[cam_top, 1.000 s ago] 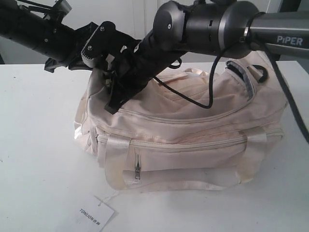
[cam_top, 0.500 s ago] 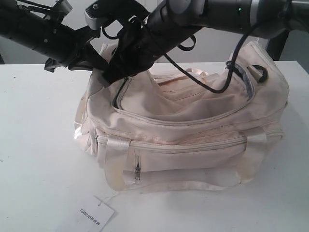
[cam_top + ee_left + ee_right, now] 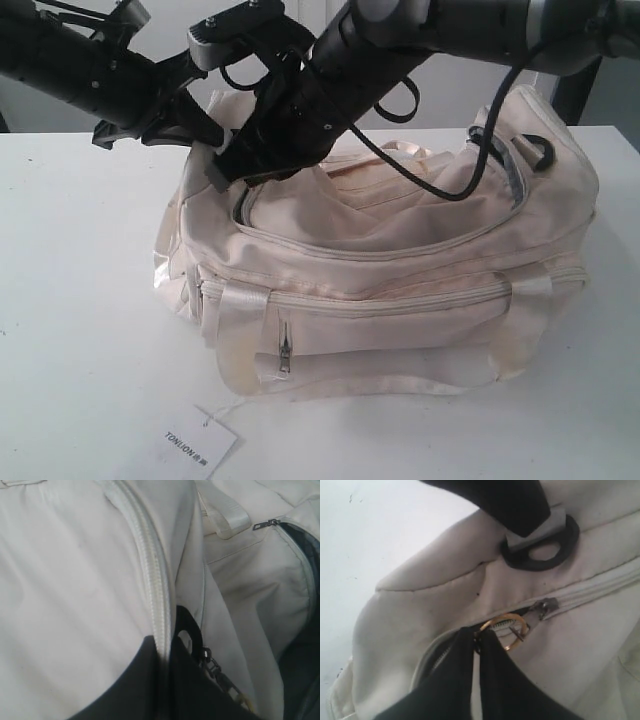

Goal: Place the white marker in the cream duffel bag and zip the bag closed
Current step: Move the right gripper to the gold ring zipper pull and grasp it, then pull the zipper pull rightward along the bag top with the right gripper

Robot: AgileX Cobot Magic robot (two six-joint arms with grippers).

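You have on the table (image 3: 80,300): one cream duffel bag (image 3: 400,280); one white paper tag (image 3: 195,440), near left; two black D-rings, left-end D-ring (image 3: 535,565) and right-end D-ring (image 3: 545,160); one gold ring pull (image 3: 512,625); two grippers, left gripper (image 3: 203,140) and right gripper (image 3: 479,636).

The place looks like a robotics lab. Two black robot arms, the left arm (image 3: 70,65) and the right arm (image 3: 450,25), work above a plain white tabletop (image 3: 80,300). Behind the tabletop's far edge stands a blank pale wall (image 3: 450,95).
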